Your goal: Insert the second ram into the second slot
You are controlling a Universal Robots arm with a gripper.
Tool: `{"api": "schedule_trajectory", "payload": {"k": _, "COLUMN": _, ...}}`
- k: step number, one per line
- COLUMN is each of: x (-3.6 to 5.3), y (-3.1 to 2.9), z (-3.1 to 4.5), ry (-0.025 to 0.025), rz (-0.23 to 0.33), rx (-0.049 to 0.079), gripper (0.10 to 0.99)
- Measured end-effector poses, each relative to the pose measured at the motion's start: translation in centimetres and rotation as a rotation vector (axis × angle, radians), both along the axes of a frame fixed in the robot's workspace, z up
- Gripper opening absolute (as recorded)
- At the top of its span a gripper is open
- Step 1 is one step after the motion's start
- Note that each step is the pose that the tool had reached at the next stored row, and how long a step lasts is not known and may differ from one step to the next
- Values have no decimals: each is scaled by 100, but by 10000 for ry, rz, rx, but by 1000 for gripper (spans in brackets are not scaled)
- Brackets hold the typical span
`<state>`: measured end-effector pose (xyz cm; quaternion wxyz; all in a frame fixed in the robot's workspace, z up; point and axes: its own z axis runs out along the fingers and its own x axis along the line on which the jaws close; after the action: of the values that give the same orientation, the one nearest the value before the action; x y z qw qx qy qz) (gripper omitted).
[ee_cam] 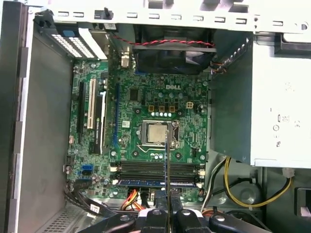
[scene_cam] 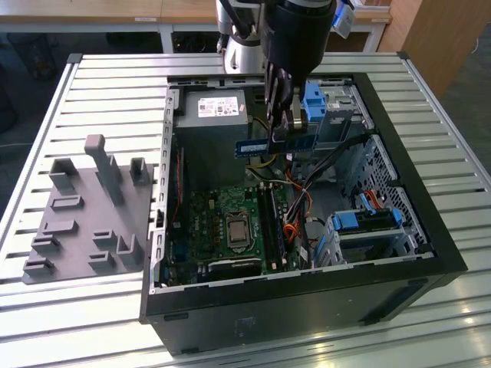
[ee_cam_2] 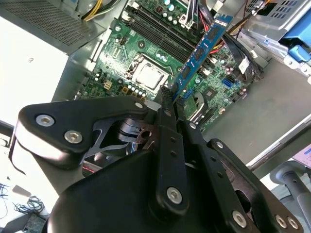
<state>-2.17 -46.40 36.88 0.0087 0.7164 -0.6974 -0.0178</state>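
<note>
The gripper (scene_cam: 285, 136) grips the second ram (scene_cam: 252, 146) and holds it in the air above the motherboard (scene_cam: 219, 211), clear of the memory slots (ee_cam: 146, 171), so seating it remains undone

Vertical arm (scene_cam: 295, 31), jaws clamped tight, pointing straight down.

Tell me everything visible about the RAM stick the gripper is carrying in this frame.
The second ram is a thin, flat blue circuit-board stick carrying a row of dark chips. The gripper clamps it between shut jaws, with its long edge level in the exterior view. It hangs inside the open computer case, above the green motherboard, touching nothing but the jaws and not yet seated in any slot.
</note>
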Motion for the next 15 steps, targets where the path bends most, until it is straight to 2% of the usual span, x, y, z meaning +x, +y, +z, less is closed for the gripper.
{"api": "schedule_trajectory", "payload": {"k": 15, "x": 0, "y": 0, "z": -27, "ry": -1, "rz": -2625, "rx": 1, "gripper": 137}}
